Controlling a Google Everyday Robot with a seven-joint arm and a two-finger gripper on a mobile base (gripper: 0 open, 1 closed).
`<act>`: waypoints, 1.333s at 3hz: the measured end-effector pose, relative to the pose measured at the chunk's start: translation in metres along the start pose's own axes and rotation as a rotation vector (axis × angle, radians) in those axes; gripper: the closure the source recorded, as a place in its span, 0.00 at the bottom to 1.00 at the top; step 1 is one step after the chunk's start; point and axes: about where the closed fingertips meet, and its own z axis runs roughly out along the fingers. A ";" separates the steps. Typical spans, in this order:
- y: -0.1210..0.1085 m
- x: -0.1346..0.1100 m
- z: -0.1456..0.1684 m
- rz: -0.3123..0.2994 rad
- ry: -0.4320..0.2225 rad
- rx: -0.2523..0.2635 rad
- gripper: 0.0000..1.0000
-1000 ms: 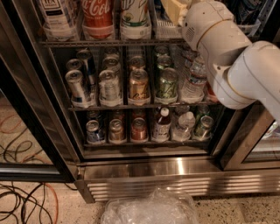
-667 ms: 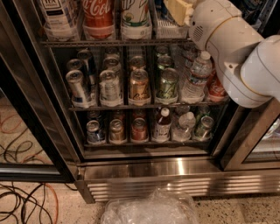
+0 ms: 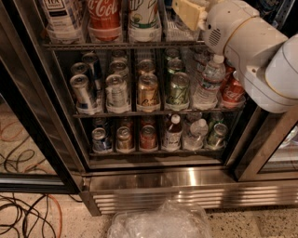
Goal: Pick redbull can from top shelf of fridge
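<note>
The fridge stands open in front of me, steel with a ribbed base panel. Its top shelf runs along the upper edge of the view and carries clear lane bins. In them stand a white can with dark lettering, a red Coca-Cola can and a white-and-green can. My gripper reaches into the lane to their right, at shelf height, on the white arm. I see no redbull can on this shelf; the gripper and the frame edge hide that lane.
The middle rack holds several cans, some silver-and-blue at the left, plus a water bottle. The bottom rack holds more cans and bottles. The black-framed door hangs open at left. Cables and a clear plastic bag lie on the floor.
The arm has shifted slightly to the right. The gripper stays at the top shelf's right lane. The cans have not moved.
</note>
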 end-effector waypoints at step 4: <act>0.035 0.011 -0.014 0.013 0.065 -0.131 1.00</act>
